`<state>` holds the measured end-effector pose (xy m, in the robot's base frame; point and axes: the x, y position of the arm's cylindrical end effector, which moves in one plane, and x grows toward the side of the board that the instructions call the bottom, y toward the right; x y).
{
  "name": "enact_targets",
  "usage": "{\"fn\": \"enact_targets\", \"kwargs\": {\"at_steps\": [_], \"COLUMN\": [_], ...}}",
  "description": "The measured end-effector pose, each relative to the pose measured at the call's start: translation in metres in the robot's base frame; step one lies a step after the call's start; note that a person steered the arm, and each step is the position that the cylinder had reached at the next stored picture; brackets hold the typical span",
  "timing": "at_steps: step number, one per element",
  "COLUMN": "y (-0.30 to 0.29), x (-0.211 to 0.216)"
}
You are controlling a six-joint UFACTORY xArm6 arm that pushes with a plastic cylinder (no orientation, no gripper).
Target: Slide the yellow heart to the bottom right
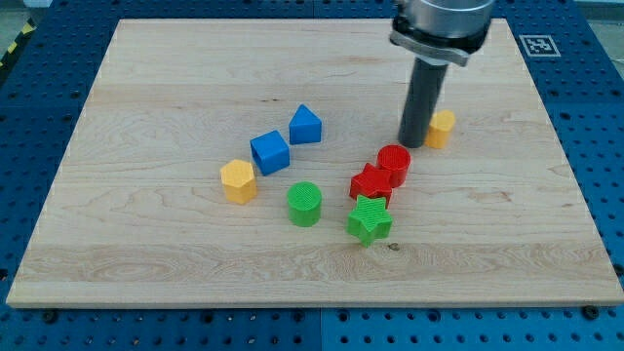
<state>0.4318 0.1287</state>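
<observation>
The yellow heart [443,128] sits right of the board's middle, toward the view's top, and the rod partly hides its left side. My tip [416,144] rests on the board right next to the heart's left edge; I cannot tell whether it touches. A red cylinder [394,163] lies just below and left of the tip.
A red star [370,184] and a green star [370,219] lie below the red cylinder. A green cylinder [304,204], a yellow hexagon [238,180], a blue cube [270,152] and a blue triangular block [305,124] lie to the left. The wooden board [146,253] sits on a blue pegboard.
</observation>
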Motion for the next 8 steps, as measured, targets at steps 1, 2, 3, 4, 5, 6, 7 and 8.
{"fn": "enact_targets", "kwargs": {"at_steps": [1, 2, 3, 4, 5, 6, 7, 8], "y": [0.025, 0.021, 0.026, 0.042, 0.050, 0.076, 0.106, 0.124], "x": [0.000, -0.022, -0.064, -0.054, -0.016, 0.009, 0.026, 0.036]}}
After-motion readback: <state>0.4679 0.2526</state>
